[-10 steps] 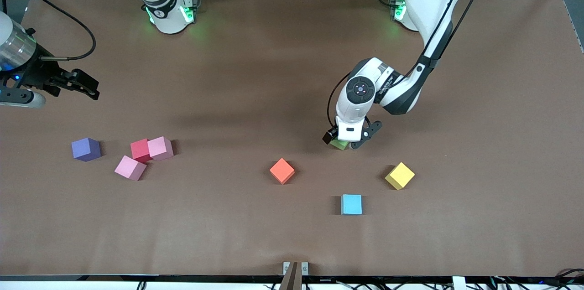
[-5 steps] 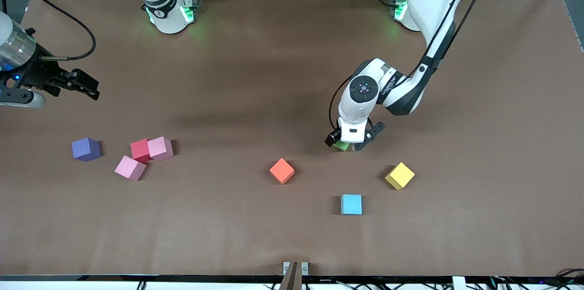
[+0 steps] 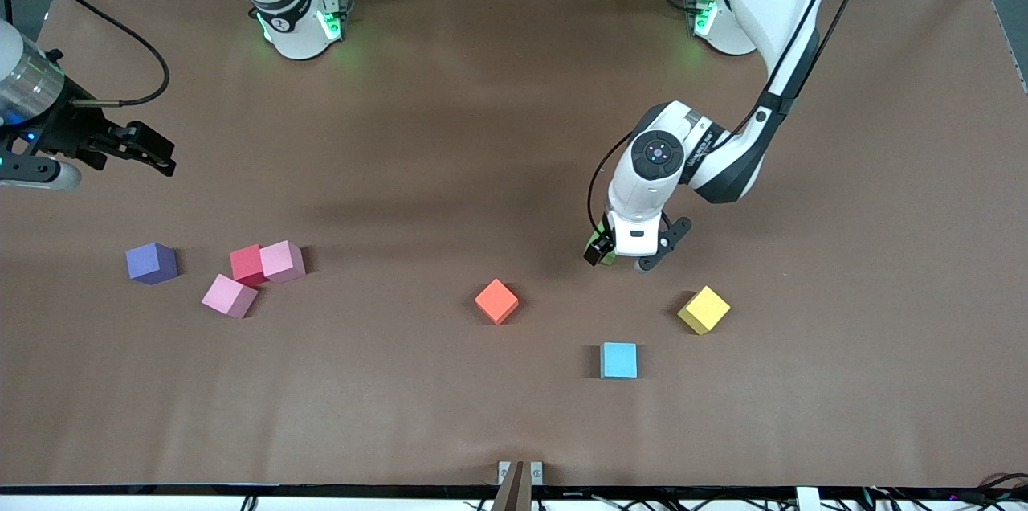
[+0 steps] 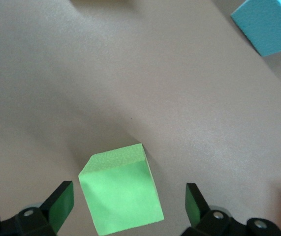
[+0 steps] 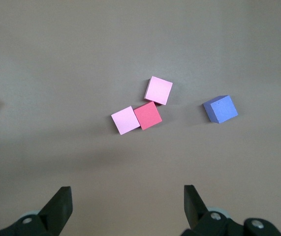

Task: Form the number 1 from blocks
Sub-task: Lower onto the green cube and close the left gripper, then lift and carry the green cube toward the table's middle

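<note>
Front view had the left gripper (image 3: 626, 255) low over the brown table (image 3: 450, 133), toward the left arm's end and about midway between the table's long edges. Its fingers (image 4: 61, 204) stood wide, one on each side of the green block (image 4: 120, 191), with a gap showing on both sides in the left wrist view; the block sat on the table, turned a little askew to the fingers. In the front view only a sliver of that green block (image 3: 608, 255) showed beside the gripper.

The yellow block (image 3: 703, 309) lay nearer the front camera's edge than the gripper, and the light blue block (image 3: 618, 360) nearer that edge again. The orange block (image 3: 496, 301) sat near the middle of the table's length.

The right gripper (image 3: 157, 151) waited in the air over the right arm's end of the table, its fingers (image 5: 59, 206) spread wide with nothing between them. At that end, the purple block (image 3: 151, 263) stood alone closest to the short edge. The red block (image 3: 247, 264) touched one pink block (image 3: 282, 260) beside it, and the other pink block (image 3: 230, 296) touched the red one on the side nearer the front camera's edge.
</note>
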`<state>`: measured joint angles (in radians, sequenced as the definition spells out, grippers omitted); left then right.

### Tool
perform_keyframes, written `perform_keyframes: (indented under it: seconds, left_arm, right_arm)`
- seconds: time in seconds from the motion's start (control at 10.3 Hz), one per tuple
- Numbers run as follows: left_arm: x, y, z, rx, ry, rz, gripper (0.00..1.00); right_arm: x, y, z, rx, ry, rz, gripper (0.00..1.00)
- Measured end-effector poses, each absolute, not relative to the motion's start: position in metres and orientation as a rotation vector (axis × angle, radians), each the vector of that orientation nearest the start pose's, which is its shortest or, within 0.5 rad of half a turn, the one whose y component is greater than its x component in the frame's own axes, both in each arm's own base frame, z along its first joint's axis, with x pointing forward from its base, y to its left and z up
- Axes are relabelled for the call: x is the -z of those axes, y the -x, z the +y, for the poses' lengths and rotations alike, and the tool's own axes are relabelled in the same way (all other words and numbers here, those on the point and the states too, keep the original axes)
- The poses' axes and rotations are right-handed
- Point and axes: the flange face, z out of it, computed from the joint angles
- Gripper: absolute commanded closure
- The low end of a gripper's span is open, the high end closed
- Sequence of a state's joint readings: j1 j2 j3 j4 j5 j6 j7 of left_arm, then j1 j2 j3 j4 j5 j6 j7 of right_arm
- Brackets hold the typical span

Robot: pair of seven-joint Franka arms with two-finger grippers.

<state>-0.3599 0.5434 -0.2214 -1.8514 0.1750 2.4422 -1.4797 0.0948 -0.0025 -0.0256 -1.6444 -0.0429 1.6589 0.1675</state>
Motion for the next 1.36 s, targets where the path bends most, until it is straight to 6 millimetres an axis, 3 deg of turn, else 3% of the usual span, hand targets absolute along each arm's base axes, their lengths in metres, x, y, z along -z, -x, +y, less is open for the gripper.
perform_keyframes:
  seconds: [0.29,0.78,0.88,0.97,1.36]
  left_arm:
    - [-0.228,-0.544,-0.350,0.034,2.871,-1.373,0.00]
    - [-0.203,-0.539,-0.350,-0.010,2.830,-1.395,0.00]
    - [-0.199,-0.539,-0.351,-0.016,2.828,-1.391,0.28]
    - [-0.196,-0.538,-0.352,-0.022,2.826,-1.387,0.97]
    - [-0.192,-0.535,-0.358,0.028,2.849,-1.298,1.00]
  right_arm:
    - [-0.599,-0.559,0.035,0.035,3.178,0.151,0.00]
    - [-0.600,-0.559,0.037,0.038,3.180,0.111,0.00]
    - [-0.601,-0.560,0.037,0.043,3.180,0.099,0.00]
    - [-0.602,-0.560,0.035,0.051,3.179,0.097,0.00]
    - [-0.603,-0.561,0.030,0.059,3.178,0.109,0.00]
